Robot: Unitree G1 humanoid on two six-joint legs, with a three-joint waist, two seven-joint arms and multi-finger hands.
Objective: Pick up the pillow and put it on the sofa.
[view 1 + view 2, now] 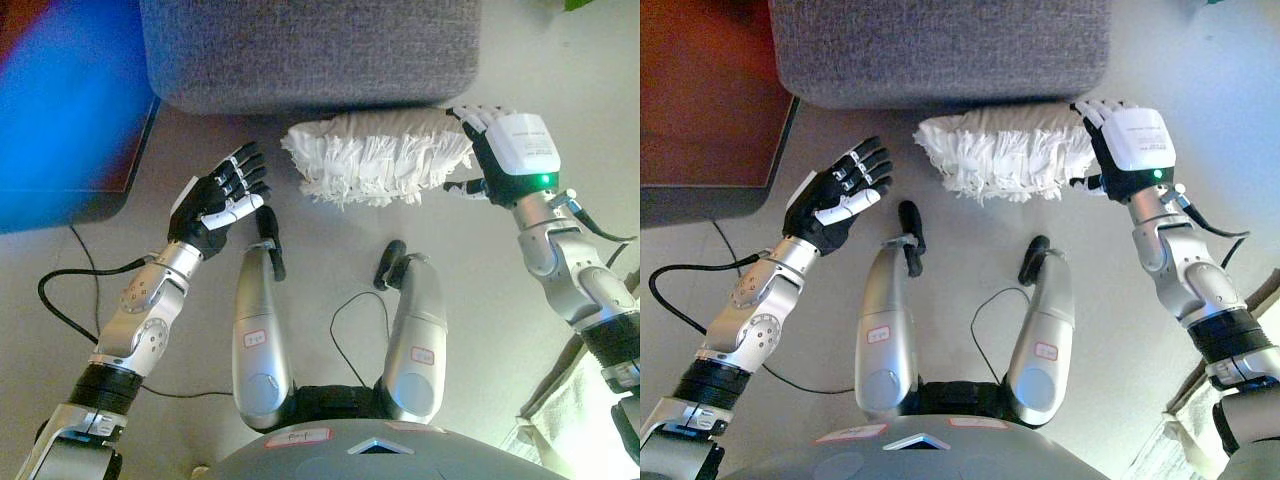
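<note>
A white fluffy pillow (378, 152) lies on the floor against the front of the grey sofa (310, 50). My right hand (505, 150) is at the pillow's right end, fingers straight against it, thumb beside its edge. My left hand (222, 200) is open, palm facing the pillow, a short way left of it and not touching. The pillow also shows in the right eye view (1005, 148), with the right hand (1127, 148) at its right end and the left hand (840, 195) apart from it.
A dark low table edge (710, 190) stands at the left beside the sofa. A pale cloth (570, 410) lies at the lower right. Grey floor (480, 300) surrounds the pillow.
</note>
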